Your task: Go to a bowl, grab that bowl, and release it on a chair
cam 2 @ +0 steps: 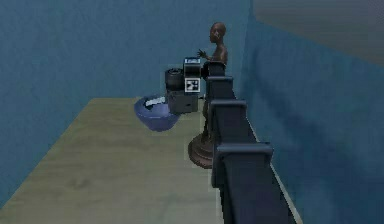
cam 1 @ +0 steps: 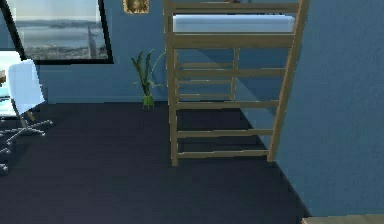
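Grasp | end effector [cam 2: 166, 92] was at blue bowl [cam 2: 155, 116] by bench [cam 2: 100, 170] far edge; hold could not be told | lift judged best straight up, clear of statue [cam 2: 217, 48].

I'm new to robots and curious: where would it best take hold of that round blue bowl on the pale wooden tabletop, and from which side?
Probably its thin rim, from above: the round blue bowl sits upright, mouth up, and its curved wall offers no flat hold. The rim part nearest the gripper suits, minding the dark brown statue close by.
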